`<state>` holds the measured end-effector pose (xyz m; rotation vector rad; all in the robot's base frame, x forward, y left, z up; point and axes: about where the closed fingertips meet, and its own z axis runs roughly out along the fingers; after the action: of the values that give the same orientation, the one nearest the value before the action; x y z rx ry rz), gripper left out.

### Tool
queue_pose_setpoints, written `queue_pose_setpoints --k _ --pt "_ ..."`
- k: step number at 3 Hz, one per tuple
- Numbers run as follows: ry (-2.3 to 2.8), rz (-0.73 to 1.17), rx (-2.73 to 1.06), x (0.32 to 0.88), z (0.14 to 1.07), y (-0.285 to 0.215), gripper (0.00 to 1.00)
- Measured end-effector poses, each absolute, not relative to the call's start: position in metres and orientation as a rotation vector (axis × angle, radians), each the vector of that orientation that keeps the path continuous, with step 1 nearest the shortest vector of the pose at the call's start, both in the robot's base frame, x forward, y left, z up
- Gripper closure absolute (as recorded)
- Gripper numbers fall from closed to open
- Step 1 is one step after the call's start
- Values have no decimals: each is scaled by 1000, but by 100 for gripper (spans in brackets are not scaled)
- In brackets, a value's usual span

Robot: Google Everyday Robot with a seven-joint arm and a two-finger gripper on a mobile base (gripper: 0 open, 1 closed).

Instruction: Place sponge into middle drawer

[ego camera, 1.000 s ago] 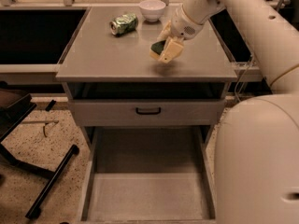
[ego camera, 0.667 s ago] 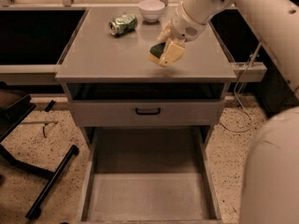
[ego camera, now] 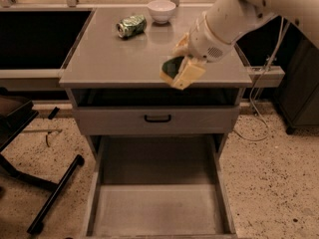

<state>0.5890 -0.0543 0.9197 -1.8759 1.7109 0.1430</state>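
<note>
Since the earlier frame the gripper (ego camera: 182,62) has carried the sponge (ego camera: 188,74) toward the front edge of the bench (ego camera: 107,59). It now hangs just over that edge, right of the middle, where before it sat further back over the top. The robot's white body, which filled the lower right of the earlier view, is gone from sight. Only the arm (ego camera: 230,19) reaches in from the back right corner.

The fingers are closed on the sponge, pinching it between them. Its yellow body tilts down toward the front and its dark green scrub face is turned to the left. The sponge is clear of the bench top and touches nothing but the gripper.

Below the front edge sits a closed drawer front (ego camera: 114,121) with a black handle (ego camera: 157,118). Under that, the middle drawer (ego camera: 159,210) stands pulled out, its grey floor bare.

The sponge looks light and soft, so it probably gives under the pinch and is unlikely to slip or be damaged. A hold across its narrow sides, near the middle, seems best, and a short drop should do no harm.

A crushed green can (ego camera: 131,25) and a white bowl (ego camera: 161,10) stay near the back edge, well apart from the gripper.
</note>
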Motion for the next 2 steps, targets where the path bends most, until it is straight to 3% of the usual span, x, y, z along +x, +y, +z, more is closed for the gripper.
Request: queue_pose_setpoints --k 2 --pt "1777 73 -1881 518 895 -59 100"
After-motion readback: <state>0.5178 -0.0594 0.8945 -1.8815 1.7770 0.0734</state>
